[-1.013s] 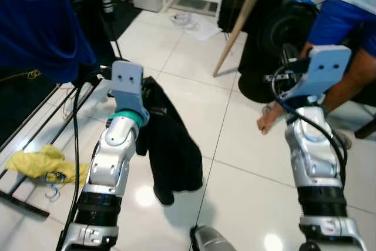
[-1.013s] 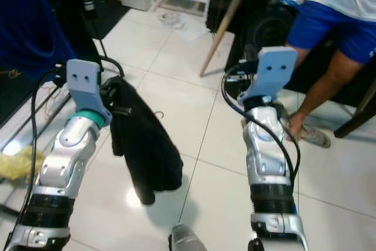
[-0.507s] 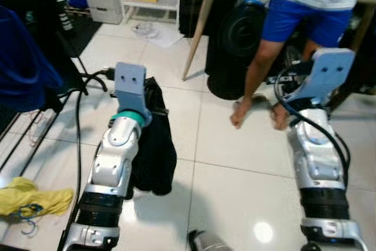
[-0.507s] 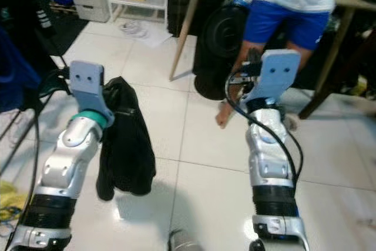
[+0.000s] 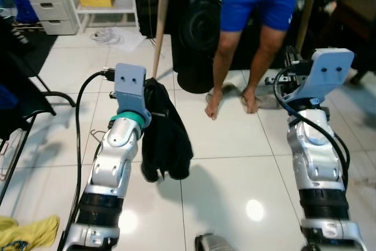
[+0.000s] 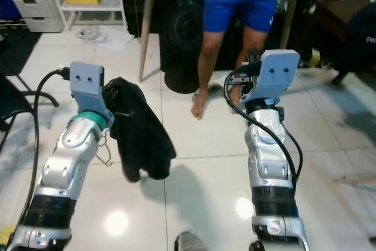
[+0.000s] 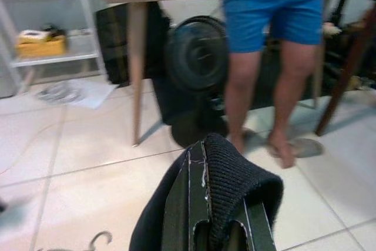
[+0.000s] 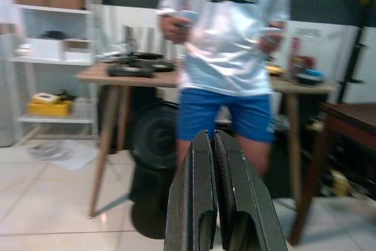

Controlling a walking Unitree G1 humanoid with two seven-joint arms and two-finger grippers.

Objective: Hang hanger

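View swung toward person (image 5: 254, 4) | left claw (image 7: 217, 230) clamps black garment (image 5: 166, 133)

closed right tool (image 8: 214, 189), person (image 8: 226, 63), wooden table (image 8: 126, 76)

Black garment (image 5: 166, 136), blue shorts (image 5: 257, 7)

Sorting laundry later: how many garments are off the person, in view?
At least 3: a black garment hanging from the left gripper, a yellow one on the floor, lower left, and dark clothing on the rack at the left edge. More may be hidden.
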